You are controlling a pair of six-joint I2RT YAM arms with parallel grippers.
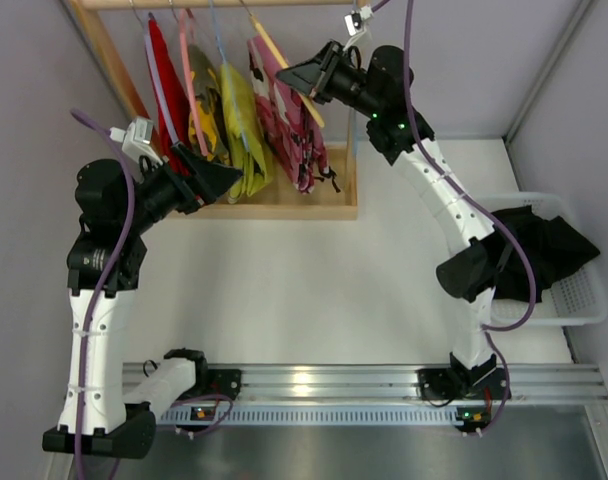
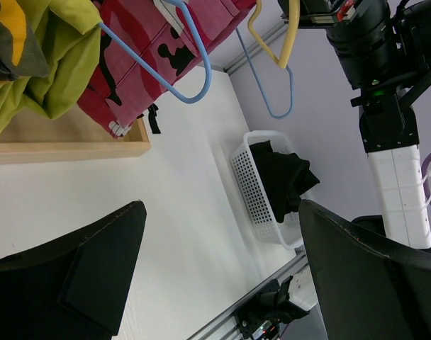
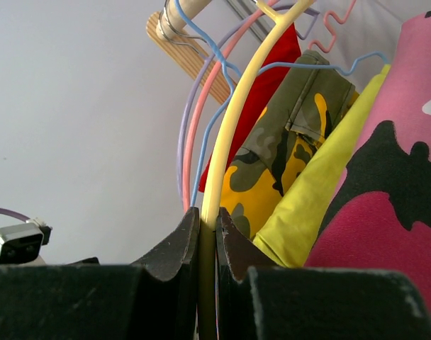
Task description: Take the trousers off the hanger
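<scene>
White table (image 1: 314,290), wooden rack (image 1: 284,208) upper centre holding the pink camouflage trousers (image 1: 284,120). The black trousers (image 1: 544,250) lie in the basket (image 1: 584,300) at right. The right gripper (image 3: 208,234) pinches the yellow hanger (image 3: 210,188), and the left gripper (image 1: 216,172) gapes empty. Next, probably: the left pulls the camouflage pair free.

Wooden rack (image 1: 329,210) at the far side of the white table (image 1: 314,290), bearing a red garment (image 1: 162,70) at left and yellow-green garments (image 1: 242,130) just beside it. White perforated basket (image 1: 574,300) at the table's right edge. Aluminium rail (image 1: 334,382) along the near edge.
</scene>
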